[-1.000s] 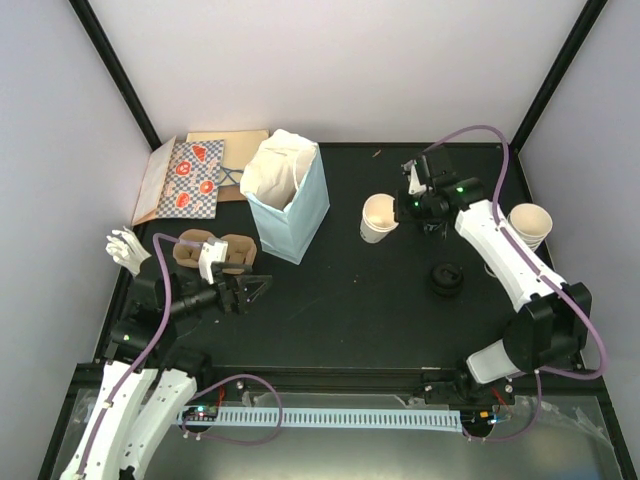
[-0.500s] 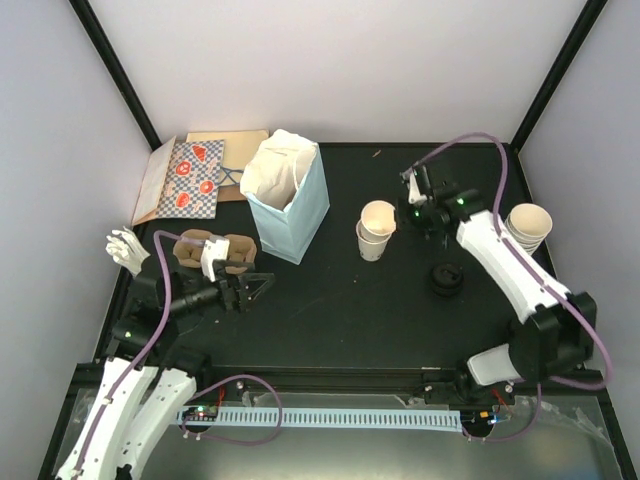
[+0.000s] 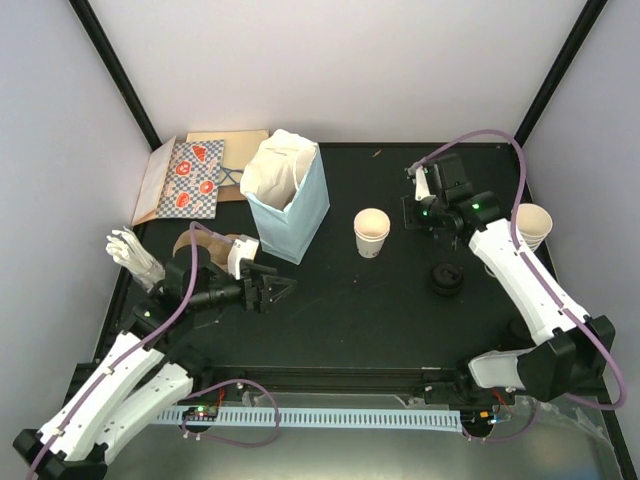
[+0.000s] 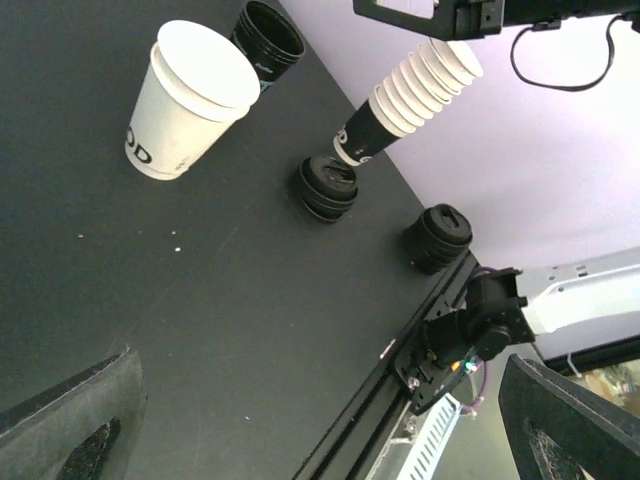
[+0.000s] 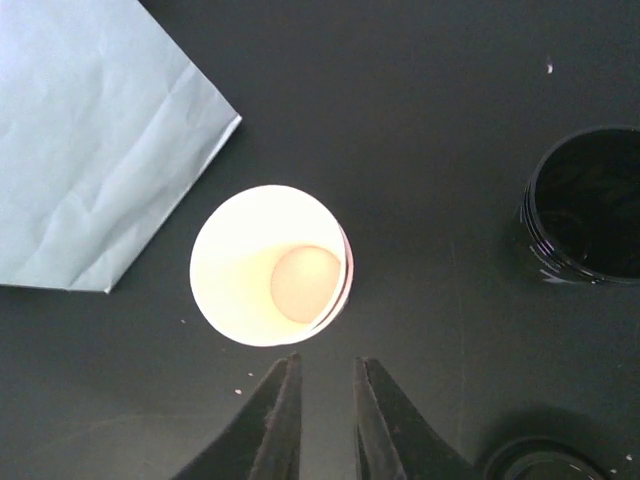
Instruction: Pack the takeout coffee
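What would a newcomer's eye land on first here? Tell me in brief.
The light blue paper bag stands open at the back left of the black table, the tallest thing there. At the centre a lidless cream cup stands upright, the right gripper just beside it with jaws narrowly parted and empty. A stack of cups sits at the right edge, with black lids nearby.

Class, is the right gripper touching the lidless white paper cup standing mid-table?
Apart. The top view shows bare black table between the right gripper and the lidless white paper cup; the right wrist view shows its parted fingertips short of the rim.
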### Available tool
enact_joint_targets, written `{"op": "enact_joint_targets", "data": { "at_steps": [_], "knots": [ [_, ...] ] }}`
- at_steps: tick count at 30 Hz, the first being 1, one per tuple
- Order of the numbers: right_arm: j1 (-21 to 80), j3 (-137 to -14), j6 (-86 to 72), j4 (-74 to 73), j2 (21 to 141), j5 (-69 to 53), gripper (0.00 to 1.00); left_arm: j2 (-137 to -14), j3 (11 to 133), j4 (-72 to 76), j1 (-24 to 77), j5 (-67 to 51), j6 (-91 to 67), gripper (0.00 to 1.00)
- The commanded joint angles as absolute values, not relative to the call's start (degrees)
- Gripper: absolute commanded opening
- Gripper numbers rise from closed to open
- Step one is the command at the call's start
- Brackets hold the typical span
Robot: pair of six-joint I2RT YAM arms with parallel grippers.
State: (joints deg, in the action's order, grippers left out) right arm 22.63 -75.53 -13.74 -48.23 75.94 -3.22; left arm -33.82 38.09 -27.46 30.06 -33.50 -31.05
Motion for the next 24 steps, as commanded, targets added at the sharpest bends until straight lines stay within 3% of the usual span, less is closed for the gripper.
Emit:
{"op": "enact_joint_targets", "data": {
  "at_steps": [1, 5, 24],
  "knots": [
    [22.85, -77.07, -13.88, -50.69, 78.83, -2.2, 0.22, -33.93, 40.8, -26.32, 30.77, -29.85, -30.25, 0.99],
    [23.0, -78.45, -14.43, -51.11, 83.41, -1.86, 0.27, -33.71, 40.52, -26.93, 30.92, -29.36, -30.35, 0.99],
    [24.67, -83.48, -15.6, -49.59, 96.36, 2.83, 0.31, -33.33, 40.65, -29.56, 30.97, -27.77, -28.56, 0.99]
  ]
}}
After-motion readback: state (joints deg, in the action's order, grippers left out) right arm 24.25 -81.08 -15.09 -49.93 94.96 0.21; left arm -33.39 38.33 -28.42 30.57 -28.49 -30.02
